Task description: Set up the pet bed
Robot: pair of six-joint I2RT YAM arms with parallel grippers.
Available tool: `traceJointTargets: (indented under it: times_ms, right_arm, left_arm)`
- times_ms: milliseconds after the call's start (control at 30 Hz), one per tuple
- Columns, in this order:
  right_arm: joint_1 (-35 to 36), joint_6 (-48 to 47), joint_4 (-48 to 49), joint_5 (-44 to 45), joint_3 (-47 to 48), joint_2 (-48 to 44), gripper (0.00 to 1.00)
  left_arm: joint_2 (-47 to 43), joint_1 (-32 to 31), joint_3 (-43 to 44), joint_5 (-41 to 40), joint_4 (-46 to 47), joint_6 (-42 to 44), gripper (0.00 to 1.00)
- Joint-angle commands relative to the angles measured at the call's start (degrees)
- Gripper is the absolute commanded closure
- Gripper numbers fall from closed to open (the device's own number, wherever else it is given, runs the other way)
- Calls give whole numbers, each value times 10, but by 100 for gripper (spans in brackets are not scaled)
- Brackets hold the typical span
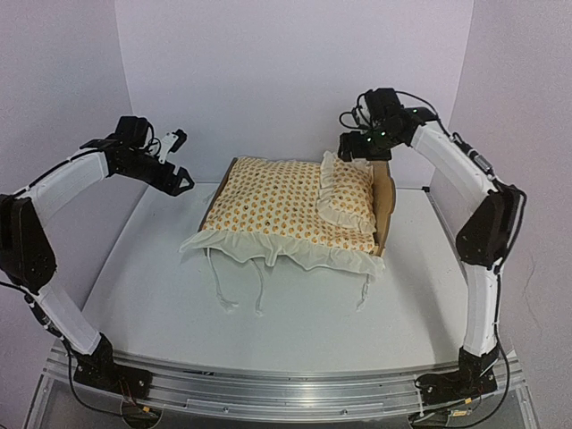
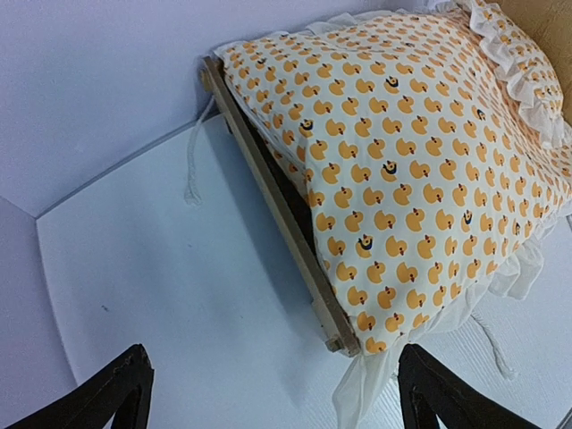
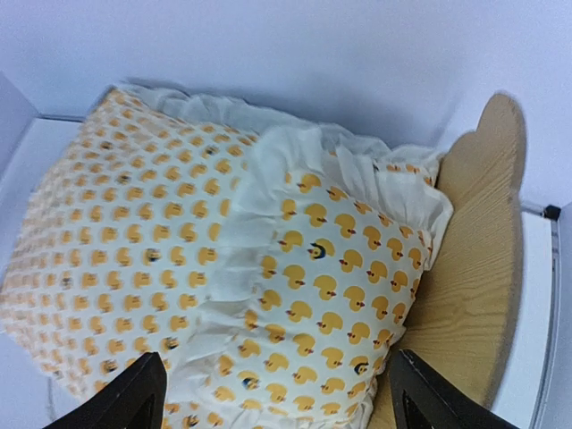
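Your left gripper [image 1: 181, 161] hangs in the air just past the foot end of the pet bed [image 1: 386, 192]; its two dark fingers [image 2: 121, 393] stand wide apart and hold nothing; in the left wrist view they point down at the bed's short wooden foot rail without touching it.

Your right gripper [image 1: 362, 147] hangs above the head end of the pet bed; its fingers [image 3: 143, 389] are wide apart too, with nothing between them; the pillow [image 3: 331, 286] lies under them, and you cannot tell from these views if a tip brushes it.

The pet bed sits on the white table [image 1: 161, 286], near the back wall; it is made of thin pale wood, and its tall headboard [image 3: 474, 268] has a curvy, bumpy top.

A big puffy cushion [image 1: 277, 201] fills the bed; its cloth is cream with small orange ducks, and a soft white frill hangs over the bed's near side; thin white ties [image 1: 219, 281] trail from it onto the table.

The small pillow has the same duck cloth with a ruffled white edge; it leans on the headboard, on top of the cushion.
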Motion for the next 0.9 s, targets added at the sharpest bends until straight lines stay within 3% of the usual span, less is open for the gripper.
traceJointTargets:
  times_ms: [0, 100, 200, 367, 467, 600, 733, 867]
  right_arm:
    - [5, -18, 21, -89, -20, -178, 12]
    - [-18, -22, 20, -30, -115, -265, 4]
    - [-87, -16, 25, 2, -260, -367, 2]
    - [-229, -33, 139, -31, -601, -537, 2]
    - [-267, -45, 239, -37, -781, -634, 2]
    - [-273, -10, 361, 8, -979, -747, 2]
    - [-273, -13, 448, -16, -1094, -850, 2]
    - [-273, -14, 485, -5, -1125, -885, 2]
  left_arm:
    - [-119, 23, -29, 12, -4, 14, 4]
    - [-186, 29, -93, 15, 20, -3, 0]
    - [-221, 44, -161, 5, 52, -57, 0]
    - [-279, 101, -321, 31, 176, -185, 0]
    - [-302, 114, -418, -54, 247, -266, 0]
    - [-325, 125, -504, -169, 285, -289, 0]
    - [-339, 146, -557, -190, 314, -254, 0]
    - [-345, 157, -559, -176, 311, -251, 1]
